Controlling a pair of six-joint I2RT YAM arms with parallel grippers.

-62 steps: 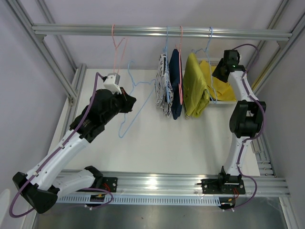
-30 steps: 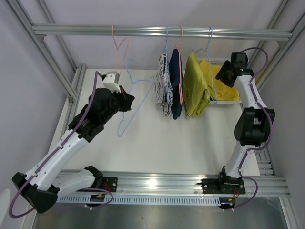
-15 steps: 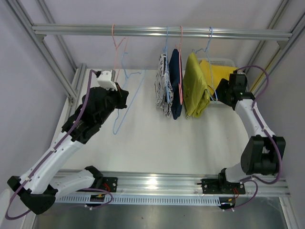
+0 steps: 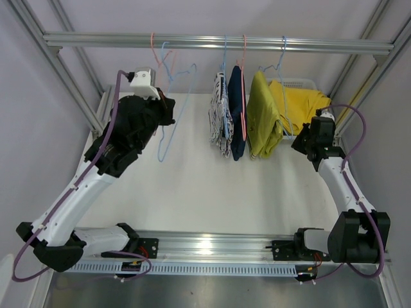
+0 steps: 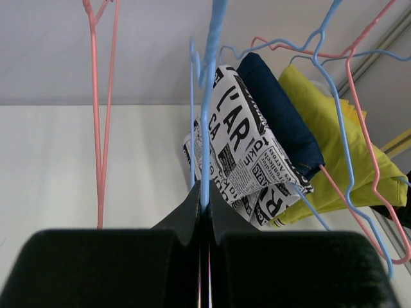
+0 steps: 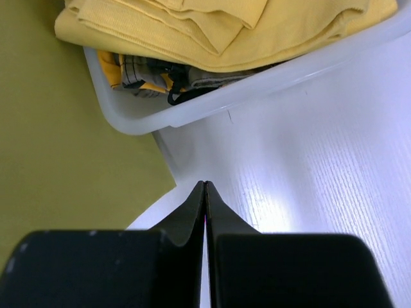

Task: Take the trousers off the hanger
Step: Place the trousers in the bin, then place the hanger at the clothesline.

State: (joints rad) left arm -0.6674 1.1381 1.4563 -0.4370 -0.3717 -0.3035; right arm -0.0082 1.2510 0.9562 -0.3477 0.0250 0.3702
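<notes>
My left gripper [image 4: 169, 117] [image 5: 205, 192] is shut on the wire of an empty blue hanger [image 4: 174, 125] [image 5: 207, 128], held up by the rail [image 4: 218, 43]. On hangers to its right hang the black-and-white print trousers [image 4: 220, 115] [image 5: 241, 154], the navy trousers [image 4: 236, 112] [image 5: 282, 109] and the mustard-olive trousers [image 4: 262, 115] [image 5: 321, 128] [image 6: 64, 141]. Yellow trousers [image 4: 302, 102] [image 6: 225, 25] lie in the white basket [image 4: 314, 135] [image 6: 257, 90], over a grey plaid piece [image 6: 154, 74]. My right gripper [image 4: 297, 144] [image 6: 205, 186] is shut and empty, just in front of the basket.
An empty pink hanger [image 4: 157, 58] [image 5: 99, 96] hangs on the rail, left of the blue one. Metal frame posts stand at both sides. The white table [image 4: 212, 186] spreads below the clothes.
My left arm has lifted the blue hanger up to the rail. My right arm has drawn back from the basket toward the near edge, and its jaws have shut on nothing.
</notes>
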